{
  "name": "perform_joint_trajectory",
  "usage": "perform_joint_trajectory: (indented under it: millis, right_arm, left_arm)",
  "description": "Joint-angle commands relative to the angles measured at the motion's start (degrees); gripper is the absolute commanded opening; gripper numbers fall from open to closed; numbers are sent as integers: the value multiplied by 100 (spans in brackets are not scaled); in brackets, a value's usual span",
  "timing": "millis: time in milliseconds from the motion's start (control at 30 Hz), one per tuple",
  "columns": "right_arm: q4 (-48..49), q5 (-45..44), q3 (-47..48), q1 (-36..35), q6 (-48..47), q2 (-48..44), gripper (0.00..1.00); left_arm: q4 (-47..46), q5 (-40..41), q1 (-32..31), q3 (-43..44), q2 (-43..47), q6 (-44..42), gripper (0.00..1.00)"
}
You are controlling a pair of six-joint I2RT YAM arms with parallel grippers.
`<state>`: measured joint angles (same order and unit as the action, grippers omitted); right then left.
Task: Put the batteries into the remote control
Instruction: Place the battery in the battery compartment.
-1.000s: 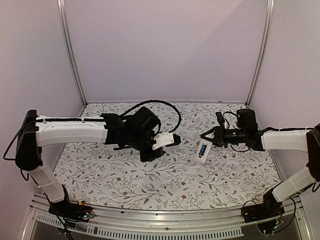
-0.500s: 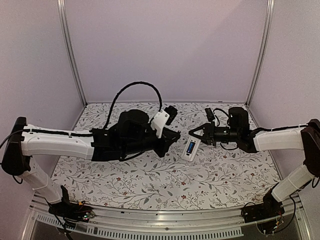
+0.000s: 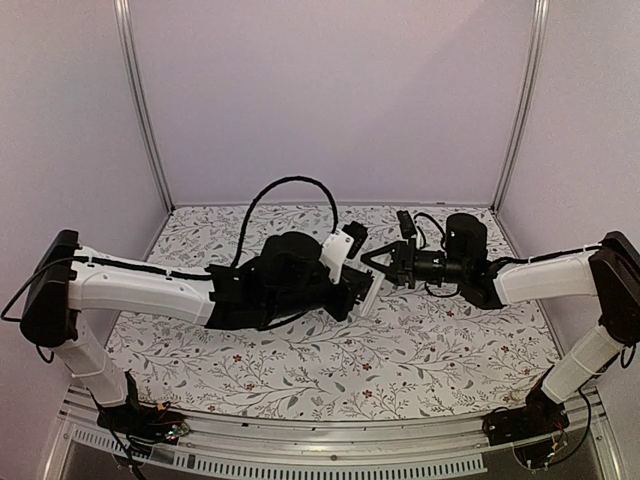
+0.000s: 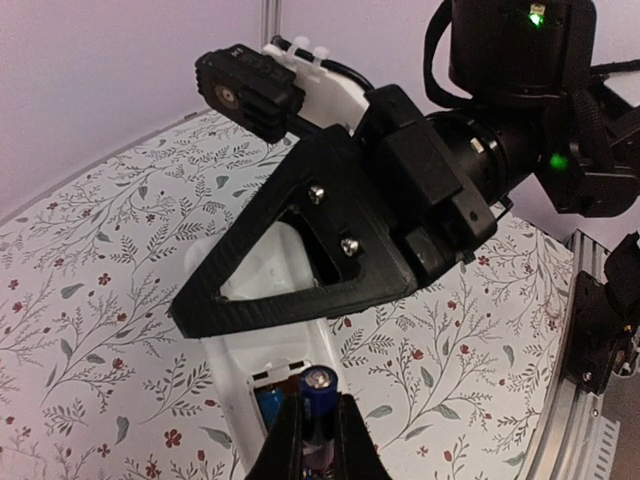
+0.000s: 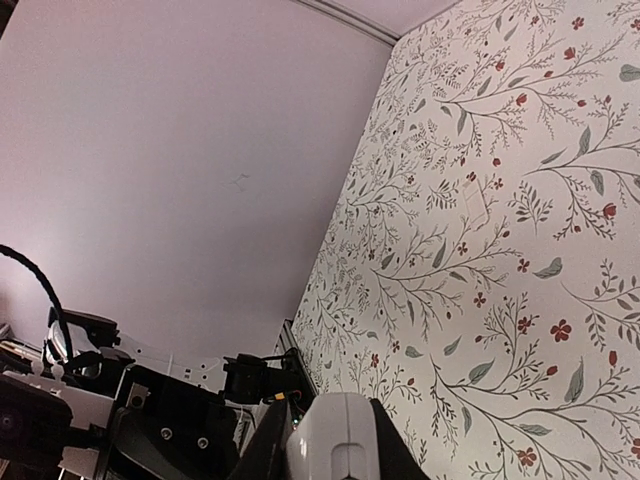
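The left hand (image 4: 316, 445) was shut tight on the dark battery (image 4: 318, 392). Its two fingers pinched the sides, and the pale round tip stuck out toward 12 o'clock. The battery hung right over the open bay of the remote (image 4: 230, 395). A blue battery (image 4: 267, 408) seemed to lie in the bay already, just at 9 o'clock from the dark one.

The right hand (image 3: 375, 264) had its fingers closed on the remote's other end and held it tilted over the desk (image 4: 90, 260). I could not tell if the low end touched the desk. In the top view the remote was near the middle. The left arm reached in from 9 o'clock and the right arm from 3 o'clock.

Here is what I think could go wrong. The slot was narrow, so a battery coming in a bit crooked could hit the white wall and jam. A hard push could then make the remote slip or turn, since only one end was held. The battery could pop out of the fingers and roll away on the desk. It could also go in the wrong way round, because I could not see any plus or minus marks. The two hands were very close, so they could bump.
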<state>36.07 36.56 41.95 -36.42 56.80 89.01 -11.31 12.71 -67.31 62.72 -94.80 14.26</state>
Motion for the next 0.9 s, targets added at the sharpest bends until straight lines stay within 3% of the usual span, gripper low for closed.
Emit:
perform_joint_trajectory:
  millis: [0,433,667,867]
  right_arm:
    - [305,-97,172,-64,119,106,0]
    - [672,-63,155,-68,295,133,0]
    - [673,-52,128,-62,297,151,0]
    - [681,-44,120,-53,293,151,0]
  left_arm:
    - [-126,16,-37,135,-134,141,0]
    - [202,299,-37,294,-366,240,0]
    - [399,376,-41,311,-380,219,17]
    - [475,388,-37,254,-328,201,22]
